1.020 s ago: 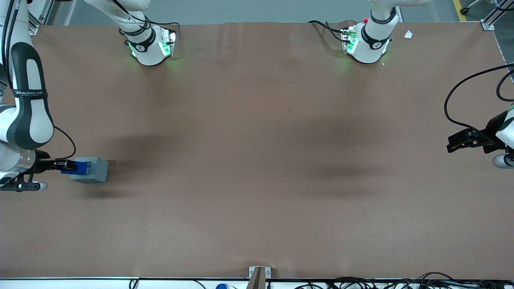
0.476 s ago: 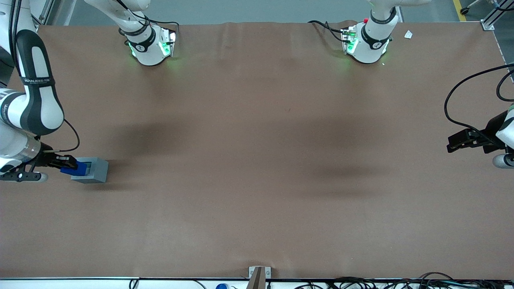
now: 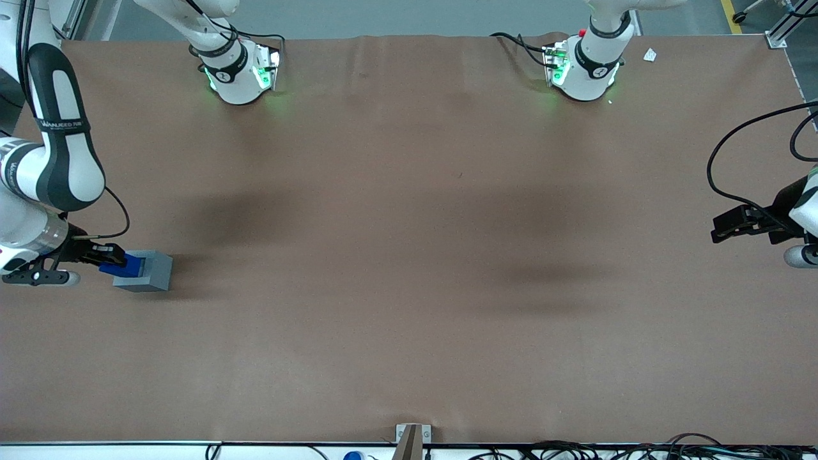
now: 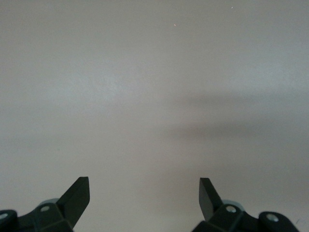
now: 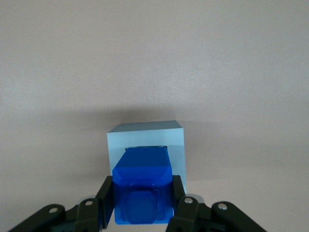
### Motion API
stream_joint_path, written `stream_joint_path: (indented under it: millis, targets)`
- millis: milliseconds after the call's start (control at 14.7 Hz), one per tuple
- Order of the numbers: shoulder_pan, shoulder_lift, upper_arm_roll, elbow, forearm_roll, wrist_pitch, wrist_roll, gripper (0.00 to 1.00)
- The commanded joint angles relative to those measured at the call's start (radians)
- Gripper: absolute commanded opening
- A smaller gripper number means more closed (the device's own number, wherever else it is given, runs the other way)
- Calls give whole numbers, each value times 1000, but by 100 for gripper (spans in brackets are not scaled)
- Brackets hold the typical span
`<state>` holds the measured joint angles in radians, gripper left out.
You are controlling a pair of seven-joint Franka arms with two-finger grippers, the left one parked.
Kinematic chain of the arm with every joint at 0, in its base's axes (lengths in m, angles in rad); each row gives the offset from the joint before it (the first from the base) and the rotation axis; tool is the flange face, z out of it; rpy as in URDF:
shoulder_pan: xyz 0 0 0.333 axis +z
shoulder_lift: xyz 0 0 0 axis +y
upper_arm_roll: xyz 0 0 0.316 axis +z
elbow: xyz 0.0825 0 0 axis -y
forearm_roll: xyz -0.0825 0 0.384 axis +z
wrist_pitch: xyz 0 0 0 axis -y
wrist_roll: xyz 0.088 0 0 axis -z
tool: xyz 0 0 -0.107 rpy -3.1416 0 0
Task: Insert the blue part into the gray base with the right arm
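The gray base (image 3: 151, 271) stands on the brown table at the working arm's end. My right arm's gripper (image 3: 114, 259) is shut on the blue part (image 3: 126, 266) and holds it over the base's top face, tilted, with its lower end at the square recess. In the right wrist view the blue part (image 5: 142, 186) sits between the two black fingers (image 5: 107, 197), and its leading end reaches the recess of the gray base (image 5: 146, 136). How deep it sits I cannot tell.
The brown table cover (image 3: 409, 255) stretches from the base toward the parked arm's end. Two arm pedestals with green lights (image 3: 239, 73) stand at the edge farthest from the front camera. Cables lie along the nearest edge (image 3: 575, 450).
The right arm's elbow has swung upward and inward. The gripper has barely shifted, still holding the blue part against the recess. The base has not moved.
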<state>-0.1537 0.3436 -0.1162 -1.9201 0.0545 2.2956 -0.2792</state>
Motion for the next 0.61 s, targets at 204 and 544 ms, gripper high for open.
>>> stream_joint_path:
  millis: [204, 544]
  targets:
    - [-9, -40, 10, -57, 4, 15, 0, 2]
    - [-12, -35, 10, -57, 4, 27, 0, 2]
